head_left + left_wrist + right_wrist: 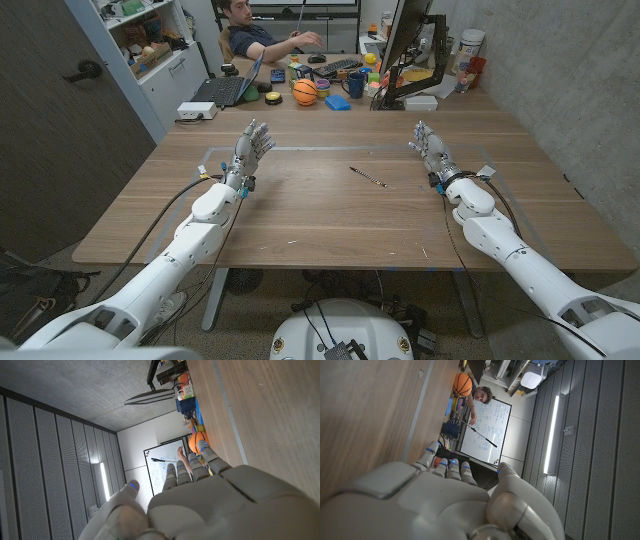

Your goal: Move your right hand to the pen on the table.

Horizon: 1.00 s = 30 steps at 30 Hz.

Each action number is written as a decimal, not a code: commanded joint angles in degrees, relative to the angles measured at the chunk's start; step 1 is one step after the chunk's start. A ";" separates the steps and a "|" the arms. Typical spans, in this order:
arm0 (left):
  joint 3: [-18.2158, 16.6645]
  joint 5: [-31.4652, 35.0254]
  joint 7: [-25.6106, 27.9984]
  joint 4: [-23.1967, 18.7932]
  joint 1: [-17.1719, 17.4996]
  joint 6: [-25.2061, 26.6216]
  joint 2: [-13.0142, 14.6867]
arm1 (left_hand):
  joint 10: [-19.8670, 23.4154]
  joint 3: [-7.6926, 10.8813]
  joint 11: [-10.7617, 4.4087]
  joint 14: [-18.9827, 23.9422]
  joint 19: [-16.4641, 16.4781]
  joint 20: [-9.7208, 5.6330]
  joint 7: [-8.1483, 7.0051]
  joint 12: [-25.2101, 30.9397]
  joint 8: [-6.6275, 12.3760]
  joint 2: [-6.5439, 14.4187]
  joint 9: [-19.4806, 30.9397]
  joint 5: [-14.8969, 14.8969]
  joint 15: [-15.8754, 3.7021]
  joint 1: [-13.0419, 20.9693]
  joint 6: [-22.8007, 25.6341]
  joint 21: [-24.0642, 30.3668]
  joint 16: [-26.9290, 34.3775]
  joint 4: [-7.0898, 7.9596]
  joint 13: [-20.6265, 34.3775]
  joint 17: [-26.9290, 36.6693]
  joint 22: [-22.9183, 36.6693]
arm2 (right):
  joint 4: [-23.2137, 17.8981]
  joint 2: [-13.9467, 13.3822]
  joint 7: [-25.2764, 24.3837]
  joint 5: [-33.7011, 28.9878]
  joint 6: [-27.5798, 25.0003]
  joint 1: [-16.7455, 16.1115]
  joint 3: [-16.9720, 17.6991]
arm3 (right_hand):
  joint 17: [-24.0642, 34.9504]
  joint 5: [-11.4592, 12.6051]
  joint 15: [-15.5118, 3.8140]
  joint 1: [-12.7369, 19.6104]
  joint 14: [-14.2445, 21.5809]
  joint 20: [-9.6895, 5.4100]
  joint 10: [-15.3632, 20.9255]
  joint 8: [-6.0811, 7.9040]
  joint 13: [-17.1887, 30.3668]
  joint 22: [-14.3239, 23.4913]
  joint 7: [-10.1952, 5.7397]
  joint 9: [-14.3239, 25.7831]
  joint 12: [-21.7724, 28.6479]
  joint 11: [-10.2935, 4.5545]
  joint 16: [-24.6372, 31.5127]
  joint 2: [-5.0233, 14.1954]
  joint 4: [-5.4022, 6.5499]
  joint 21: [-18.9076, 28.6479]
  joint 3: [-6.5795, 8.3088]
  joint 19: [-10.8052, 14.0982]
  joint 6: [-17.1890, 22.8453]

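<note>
A thin dark pen lies on the wooden table near its middle, angled from far left to near right. My right hand is held edge-down above the table to the right of the pen, fingers apart and holding nothing, well apart from it. My left hand is held above the table's left side, fingers spread and empty. The wrist views show the palm side of my left hand and of my right hand with fingers reaching out over the table.
At the table's far end are a small basketball, a laptop, a blue mug, a monitor and clutter. A person sits behind them. Tape lines mark a rectangle on the table.
</note>
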 commanded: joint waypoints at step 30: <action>-12.32 9.60 -6.90 -3.22 5.73 1.94 -9.07 | 0.45 -0.08 0.19 0.64 0.66 0.28 -0.44 0.28 0.37 2.29 0.31 0.43 -0.01 -0.08 0.90 -0.29 0.33 0.04 0.13 0.07 0.11 | -9.05 0.27 -0.29 -21.63 -1.25 -0.89 5.60 | 0.22 -0.34 6.09 -1.04 -5.65 4.65 -4.74 -0.22 0.28 0.06 -3.06 0.36 -0.70 0.58 -1.67 -2.09 1.05 -2.58 -1.91 -8.07 -3.34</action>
